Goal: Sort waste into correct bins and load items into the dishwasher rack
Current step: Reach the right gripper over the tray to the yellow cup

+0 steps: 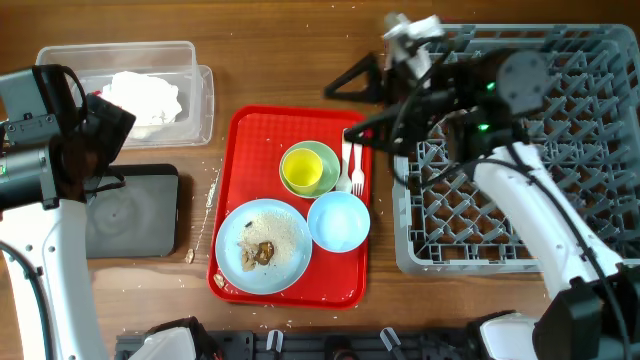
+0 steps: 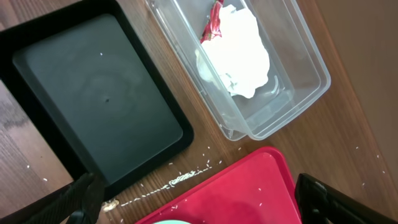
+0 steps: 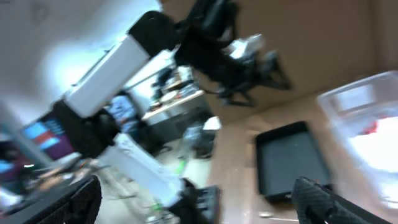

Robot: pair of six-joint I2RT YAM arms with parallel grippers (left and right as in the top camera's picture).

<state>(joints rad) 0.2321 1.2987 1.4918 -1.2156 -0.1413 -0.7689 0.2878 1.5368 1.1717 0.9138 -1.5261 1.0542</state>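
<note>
Both wide open, empty: left gripper (image 2: 199, 186) near black tray (image 2: 93, 93) and clear tub (image 2: 283, 106) holding napkins (image 2: 239, 53); right gripper (image 1: 352, 108) at edge of red tray (image 1: 255, 150), beside dishwasher rack (image 1: 600, 130).

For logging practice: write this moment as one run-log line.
napkins: in clear tub | scraps: on blue plate | blue plate: on red tray | left gripper: open | right gripper: open

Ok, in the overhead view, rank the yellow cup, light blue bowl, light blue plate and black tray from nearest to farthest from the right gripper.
From the right gripper, jaws open:
1. yellow cup, inside the green bowl.
2. light blue bowl, right side of the red tray.
3. light blue plate, the tray's front left.
4. black tray, far left, off the red tray.
</note>
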